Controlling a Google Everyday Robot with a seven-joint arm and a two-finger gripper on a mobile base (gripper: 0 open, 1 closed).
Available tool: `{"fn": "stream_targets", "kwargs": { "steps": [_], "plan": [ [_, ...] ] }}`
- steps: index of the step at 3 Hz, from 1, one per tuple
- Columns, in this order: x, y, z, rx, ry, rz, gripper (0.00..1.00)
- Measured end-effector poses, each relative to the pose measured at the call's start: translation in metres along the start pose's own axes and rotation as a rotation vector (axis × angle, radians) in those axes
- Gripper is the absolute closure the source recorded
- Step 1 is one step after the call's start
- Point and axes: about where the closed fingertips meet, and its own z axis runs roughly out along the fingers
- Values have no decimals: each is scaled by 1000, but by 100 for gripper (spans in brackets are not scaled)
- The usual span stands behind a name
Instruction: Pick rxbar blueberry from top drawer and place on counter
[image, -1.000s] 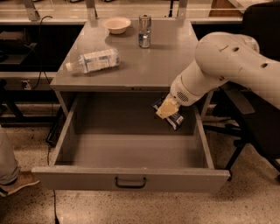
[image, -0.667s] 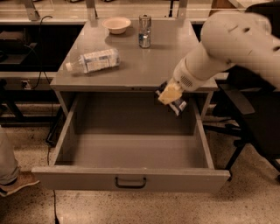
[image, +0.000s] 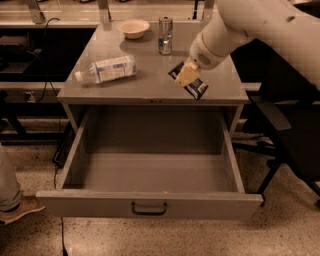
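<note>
My gripper (image: 187, 76) is shut on the rxbar blueberry (image: 192, 86), a dark blue wrapper with white markings. It holds the bar tilted just above the right front part of the grey counter (image: 150, 87). The top drawer (image: 150, 172) is pulled fully open below, and its inside shows nothing. Its dark curved handle (image: 149, 208) sits centred on the front panel. The white arm (image: 260, 25) comes in from the upper right.
On the counter lie a clear plastic bottle with a white label (image: 107, 68) at the left, a drink can and a pale bowl (image: 133, 27) at the back. A dark chair (image: 285, 130) stands to the right. A person's shoe (image: 17, 210) is at the lower left.
The gripper has lifted the rxbar out of the drawer's right rear corner and carried it up and back over the counter's right front part.
</note>
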Motion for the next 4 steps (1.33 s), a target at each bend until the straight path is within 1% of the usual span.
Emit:
{"fn": "stream_targets", "kwargs": {
  "steps": [1, 2, 3, 4],
  "plan": [
    [-15, -29, 13, 22, -18, 4, 100],
    [-22, -61, 33, 37, -52, 52, 98],
    [-25, -75, 46, 36, -74, 86, 74],
    [-26, -79, 56, 16, -91, 105, 51]
  ]
}}
